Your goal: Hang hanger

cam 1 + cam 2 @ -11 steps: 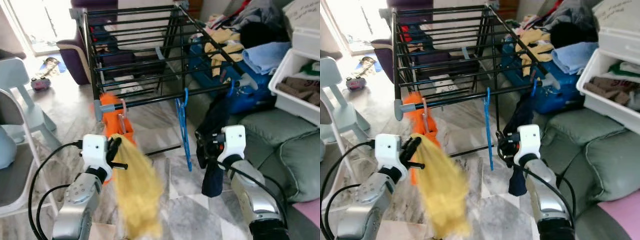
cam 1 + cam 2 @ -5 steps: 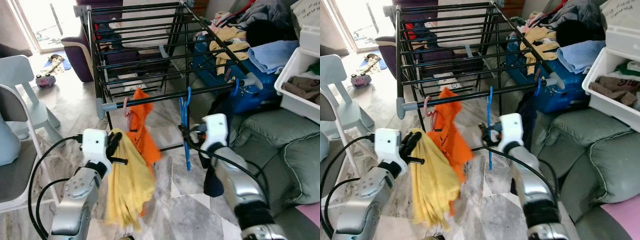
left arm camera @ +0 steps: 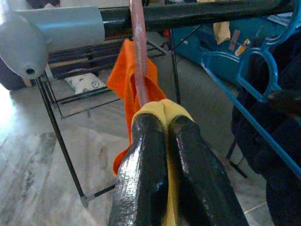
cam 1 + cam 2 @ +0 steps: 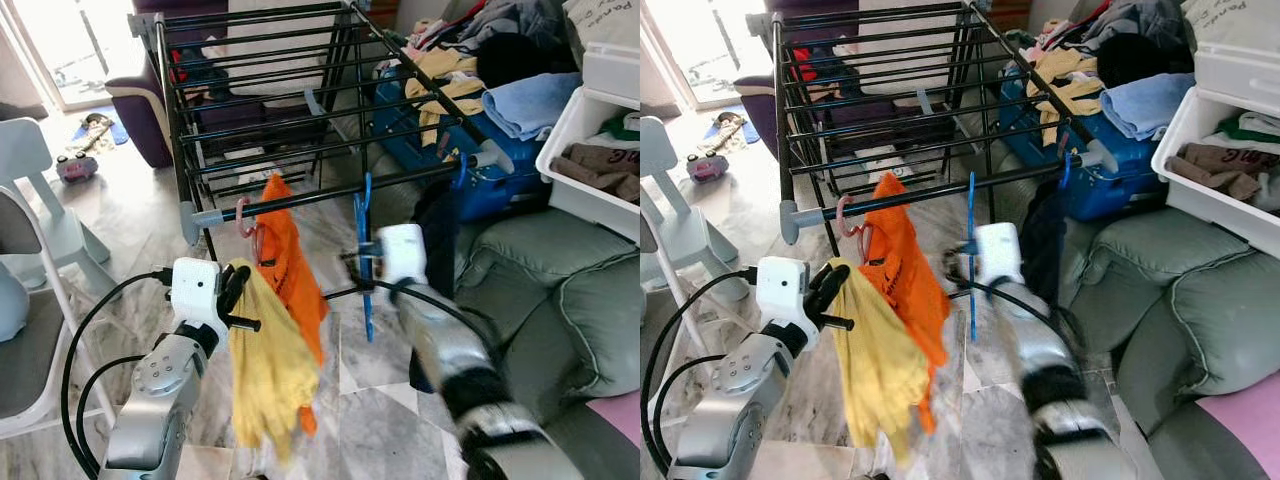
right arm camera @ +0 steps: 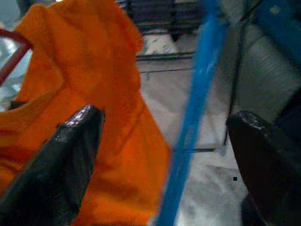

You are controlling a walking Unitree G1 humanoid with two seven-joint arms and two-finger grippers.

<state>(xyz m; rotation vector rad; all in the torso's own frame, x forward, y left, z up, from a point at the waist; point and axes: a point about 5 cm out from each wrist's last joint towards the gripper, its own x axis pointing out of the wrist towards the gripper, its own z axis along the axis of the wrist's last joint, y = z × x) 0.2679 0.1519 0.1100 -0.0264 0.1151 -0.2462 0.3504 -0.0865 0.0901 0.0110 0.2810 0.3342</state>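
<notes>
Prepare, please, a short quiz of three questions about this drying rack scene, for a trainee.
1. Which end effector grips the yellow garment?
2. True or false: the orange garment lies on the floor.
3. What colour is the empty hanger between the right end effector fingers?

Key:
1. The left end effector, shut on it.
2. False; it hangs from the rack's front bar by a pink hanger.
3. Blue; the fingers stand open on either side of it.

The right arm (image 4: pixel 450 350) is smeared by motion blur, so its outline is unclear. The yellow cloth (image 4: pixel 268 365) hides part of the orange shirt (image 4: pixel 290 265) at 7 o'clock. The blue hanger (image 5: pixel 193 117) is blurred and cut off by the picture's edges.
</notes>
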